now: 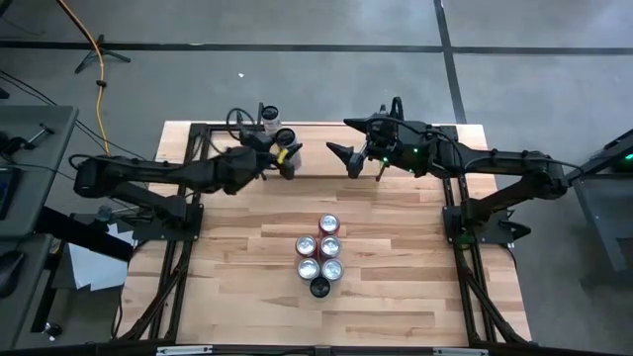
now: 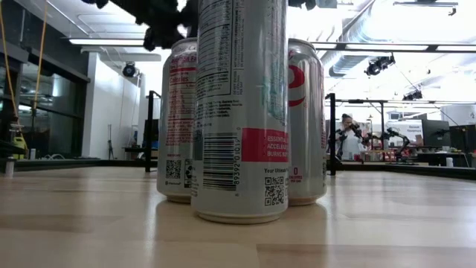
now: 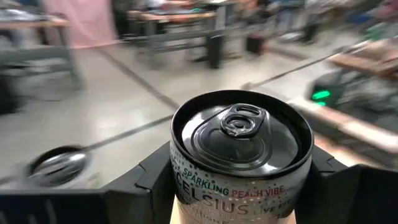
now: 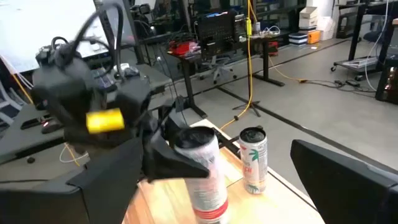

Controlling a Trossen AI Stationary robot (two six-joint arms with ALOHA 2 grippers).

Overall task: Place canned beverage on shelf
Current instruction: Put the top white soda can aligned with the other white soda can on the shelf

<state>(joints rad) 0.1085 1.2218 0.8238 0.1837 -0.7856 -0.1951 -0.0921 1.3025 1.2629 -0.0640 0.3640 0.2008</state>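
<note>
Over shelf (image 1: 326,127), L gripper (image 1: 284,150) clamps can (image 3: 241,155); R gripper (image 1: 349,158) fully open, empty.

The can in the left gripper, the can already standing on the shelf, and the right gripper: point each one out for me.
Held can (image 3: 241,140): left wrist view, its dark lid.
Shelf can (image 4: 253,158): right wrist view, its printed side.
Right gripper (image 1: 349,159): high view, between its open fingertips.

A slim canned beverage (image 3: 241,152) with a dark lid, its tab unopened, is standing upright above the shelf (image 1: 321,148), a pale plank rack running along the table's far edge. A second can (image 4: 254,160) is standing upright on the shelf near its left end.
</note>
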